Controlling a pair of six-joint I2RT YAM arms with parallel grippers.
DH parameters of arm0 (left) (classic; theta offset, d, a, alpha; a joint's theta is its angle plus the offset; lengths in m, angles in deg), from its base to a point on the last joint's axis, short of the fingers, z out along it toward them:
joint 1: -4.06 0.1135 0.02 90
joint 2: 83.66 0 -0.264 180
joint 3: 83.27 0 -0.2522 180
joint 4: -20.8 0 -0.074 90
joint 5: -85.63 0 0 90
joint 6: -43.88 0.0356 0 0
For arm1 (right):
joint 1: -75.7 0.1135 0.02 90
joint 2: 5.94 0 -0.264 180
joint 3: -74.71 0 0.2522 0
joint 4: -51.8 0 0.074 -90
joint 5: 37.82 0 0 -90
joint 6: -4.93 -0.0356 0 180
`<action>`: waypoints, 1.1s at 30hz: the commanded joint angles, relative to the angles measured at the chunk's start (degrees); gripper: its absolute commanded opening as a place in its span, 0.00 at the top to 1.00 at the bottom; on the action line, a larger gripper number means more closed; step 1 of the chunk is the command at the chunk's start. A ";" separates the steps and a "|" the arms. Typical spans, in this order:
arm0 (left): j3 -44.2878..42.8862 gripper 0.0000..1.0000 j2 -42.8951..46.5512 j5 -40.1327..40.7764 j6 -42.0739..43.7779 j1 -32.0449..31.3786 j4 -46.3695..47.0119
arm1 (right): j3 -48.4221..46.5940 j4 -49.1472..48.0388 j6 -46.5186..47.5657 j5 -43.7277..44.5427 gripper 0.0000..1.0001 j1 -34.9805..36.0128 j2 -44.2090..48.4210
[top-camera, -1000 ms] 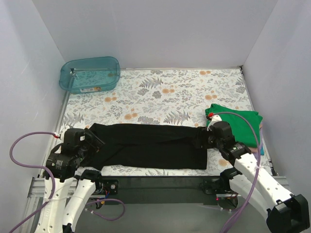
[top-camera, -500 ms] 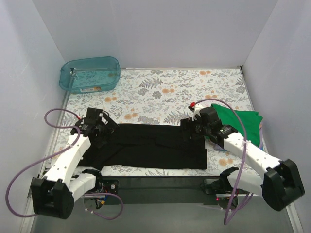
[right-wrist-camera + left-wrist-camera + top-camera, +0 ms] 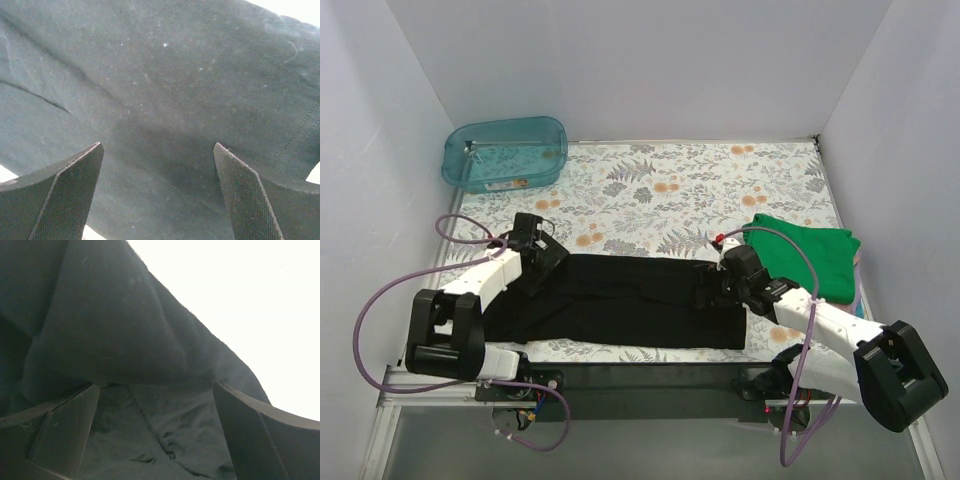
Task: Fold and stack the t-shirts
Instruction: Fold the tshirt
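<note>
At the near edge of the floral tabletop (image 3: pixel 700 190), in the top view, a black t-shirt (image 3: pixel 620 300) is seen laid out flat in a long band running left to right. The left end effector (image 3: pixel 542 262) is placed at the shirt's far left corner, and the right end effector (image 3: pixel 708 292) is lowered over its right end. A green t-shirt (image 3: pixel 810 255) is seen folded just to the right of the black one. A teal tub (image 3: pixel 505 152) is set at the far left corner, well apart from the cloth.

In the left wrist view, the fingers (image 3: pixel 65 432) are held spread, with a raised fold of black cloth between and above them; whether the cloth is touched cannot be told.

In the right wrist view, the fingers (image 3: pixel 65 195) are likewise spread wide, with flat black cloth beneath them and nothing pinched.
</note>
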 commanded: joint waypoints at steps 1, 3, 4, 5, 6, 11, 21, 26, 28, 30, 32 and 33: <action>0.59 0.02 -5.72 3.87 0.90 1.04 5.11 | 5.07 2.84 -3.89 3.44 0.02 0.01 0.13; -0.72 0.02 -7.93 3.69 2.65 0.96 7.66 | 6.13 3.19 -5.11 5.09 0.02 0.01 0.83; -1.34 0.02 -9.86 3.17 3.18 1.04 8.80 | 6.66 4.15 -5.64 5.63 0.02 0.01 1.01; -1.96 0.02 -11.01 2.12 4.84 0.96 9.94 | 7.36 4.68 -6.17 6.94 0.02 -0.07 1.71; -3.18 0.02 -11.80 -1.72 5.72 0.96 13.09 | 7.63 5.21 -6.70 7.48 0.02 -0.25 2.15; -8.46 0.03 -16.81 -8.51 10.47 0.08 16.90 | 8.51 10.31 -11.36 10.66 0.02 -2.88 7.06; -9.70 0.02 -0.74 9.23 13.82 1.57 10.14 | 4.73 10.40 -7.23 8.36 0.02 -3.77 7.08; -11.28 0.15 -6.35 6.69 17.07 3.33 9.25 | 3.41 10.14 -6.79 8.01 0.02 -3.77 2.60; -12.16 0.28 -10.64 6.59 16.99 3.50 8.90 | 3.15 9.96 -6.70 7.92 0.02 -3.68 1.37; -13.12 0.34 -12.86 6.42 16.37 3.77 8.29 | 2.97 9.87 -6.70 7.75 0.02 -3.77 0.84; -13.13 0.46 -14.88 5.81 16.54 3.94 9.16 | 3.06 9.87 -6.70 7.66 0.02 -3.77 0.75; -13.21 0.50 -15.41 5.37 16.54 4.12 10.04 | 3.15 9.87 -6.79 7.57 0.02 -3.77 0.75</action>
